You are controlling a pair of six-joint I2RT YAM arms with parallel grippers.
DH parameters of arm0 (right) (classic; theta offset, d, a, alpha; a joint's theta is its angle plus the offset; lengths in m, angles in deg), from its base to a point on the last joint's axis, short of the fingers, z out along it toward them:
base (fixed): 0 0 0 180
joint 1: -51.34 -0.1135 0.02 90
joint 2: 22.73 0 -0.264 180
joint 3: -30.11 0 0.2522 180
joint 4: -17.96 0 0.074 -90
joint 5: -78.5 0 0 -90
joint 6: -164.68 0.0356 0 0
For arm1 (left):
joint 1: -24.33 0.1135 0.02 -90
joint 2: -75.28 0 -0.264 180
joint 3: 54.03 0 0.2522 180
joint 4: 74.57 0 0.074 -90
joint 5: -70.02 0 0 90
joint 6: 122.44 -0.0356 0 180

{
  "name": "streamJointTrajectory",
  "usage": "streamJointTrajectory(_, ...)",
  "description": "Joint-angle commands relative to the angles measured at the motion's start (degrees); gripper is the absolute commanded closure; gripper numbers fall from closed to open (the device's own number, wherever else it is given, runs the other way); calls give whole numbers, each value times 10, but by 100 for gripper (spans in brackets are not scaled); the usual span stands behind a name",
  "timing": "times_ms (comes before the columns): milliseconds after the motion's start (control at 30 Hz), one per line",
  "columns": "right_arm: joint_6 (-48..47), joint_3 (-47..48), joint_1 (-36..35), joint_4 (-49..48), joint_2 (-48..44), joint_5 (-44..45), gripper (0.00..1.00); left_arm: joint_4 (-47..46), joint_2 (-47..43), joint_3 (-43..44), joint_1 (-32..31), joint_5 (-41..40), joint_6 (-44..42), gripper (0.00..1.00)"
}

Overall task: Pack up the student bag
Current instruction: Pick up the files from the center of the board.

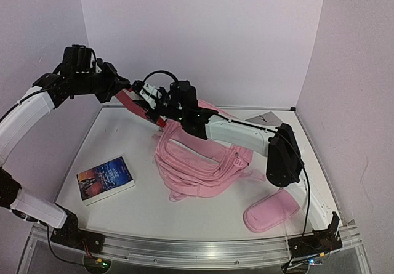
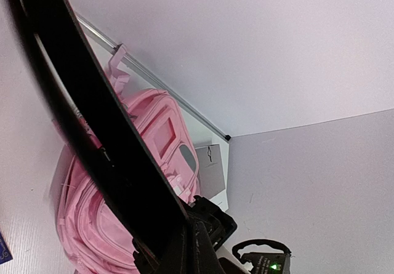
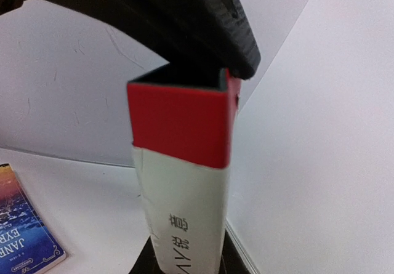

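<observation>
Above the worktop's (image 1: 123, 140) far edge, both tools clamp one red-and-white carton (image 1: 130, 101).
The left tool (image 1: 118, 88) pinches its upper end, the right tool (image 1: 157, 104) lower down, right arm (image 1: 240, 132) crossing over the one student bag (image 1: 197, 170), slumped mid-worktop. Around it: one book (image 1: 104, 180) front-left, one pink pencil case (image 1: 271, 210) front-right, one grey sheet (image 1: 268, 120) behind.

The two were built alike. The left arm (image 1: 26, 115) and the right arm (image 1: 237, 132) had smooth white shells over their long links and chunky black housings at every joint. A thin black cable (image 1: 159, 74) looped above the right wrist. Each squat black base (image 1: 74, 236) sat at the near edge, and a small green light (image 1: 101, 263) glowed by the left one. The right hand (image 3: 206, 163) had a black finger (image 3: 228, 28) with a finely ribbed pad.
</observation>
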Motion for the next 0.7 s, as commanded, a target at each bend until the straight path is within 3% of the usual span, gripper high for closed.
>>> streamJointTrajectory(0, 44, -7, -6, -31, -16, -25, 96, -77, -35, 31, -17, 78, -29, 100)
streamJointTrajectory(67, 56, -20, -5, -46, -30, -27, 100, -76, -38, 36, -17, 69, -38, 92)
streamJointTrajectory(267, 103, -37, 2, -63, -63, -19, 100, -55, -57, 52, -17, 6, -64, 42)
streamJointTrajectory(433, 251, -18, 39, -66, -92, -10, 100, -36, -73, 59, -16, -66, -89, 13)
streamJointTrajectory(667, 576, 5, 119, -66, -134, -29, 100, 40, -31, 110, -16, -111, -119, 0)
